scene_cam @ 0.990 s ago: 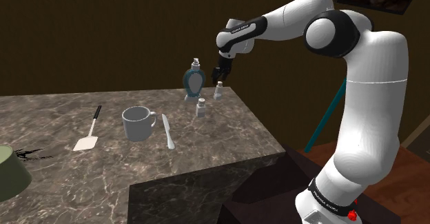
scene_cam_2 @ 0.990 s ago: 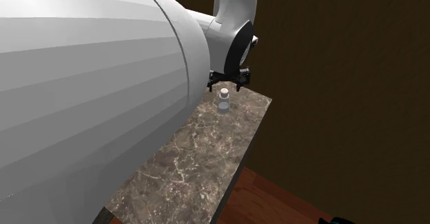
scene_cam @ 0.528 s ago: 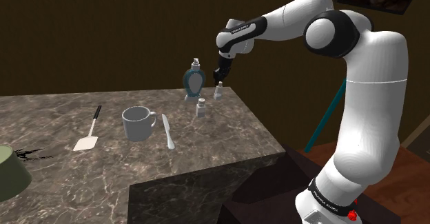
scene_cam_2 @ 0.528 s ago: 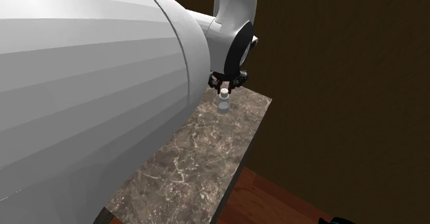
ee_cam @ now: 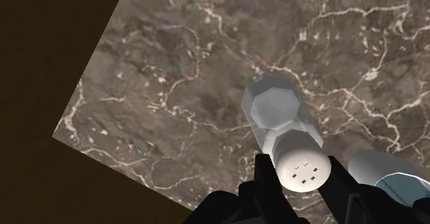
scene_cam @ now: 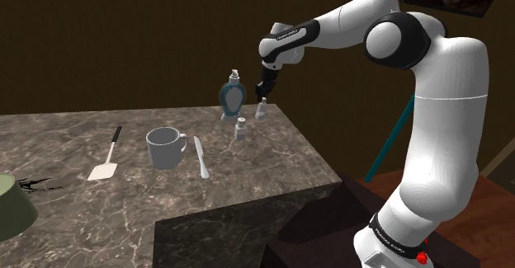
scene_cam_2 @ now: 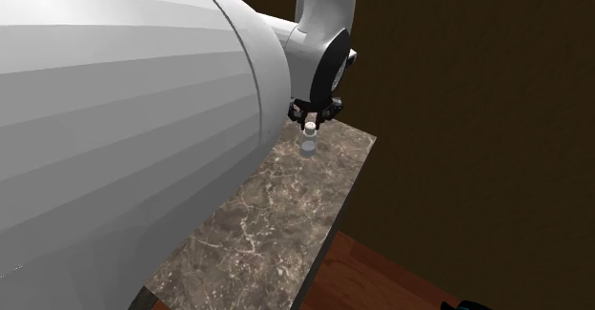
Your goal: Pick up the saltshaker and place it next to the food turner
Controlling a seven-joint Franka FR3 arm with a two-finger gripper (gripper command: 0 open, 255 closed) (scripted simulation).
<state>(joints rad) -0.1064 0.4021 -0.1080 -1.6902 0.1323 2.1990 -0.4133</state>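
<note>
At the shoulder view's left edge, on the marble-patterned bench (scene_cam: 248, 188), we note a green bowl (scene_cam: 12, 213). Next, the food turner (scene_cam: 105, 157) lies flat, white blade toward 6 o'clock, dark handle toward 12. A grey mug (scene_cam: 165, 148) stands at its 3 o'clock, with a pale knife (scene_cam: 200, 159) just beside the mug. At 1 o'clock from the knife stands a small shaker (scene_cam: 241, 129), and behind it a blue bottle (scene_cam: 233, 96).

The saltshaker (scene_cam: 262, 110) is at the bench's far corner, at 2 o'clock from the mug, well apart from the food turner. The hand (scene_cam: 265, 91) sits over it at 12 o'clock.

Wrist view: the hand (ee_cam: 301, 173) is clenched on the saltshaker (ee_cam: 275, 109), black fingers (ee_cam: 264, 178) pressed on either side of its perforated white cap.

Second exterior view: the hand (scene_cam_2: 310, 119) is over the saltshaker (scene_cam_2: 308, 147) near the bench edge. We cannot tell whether its base touches the bench.
</note>
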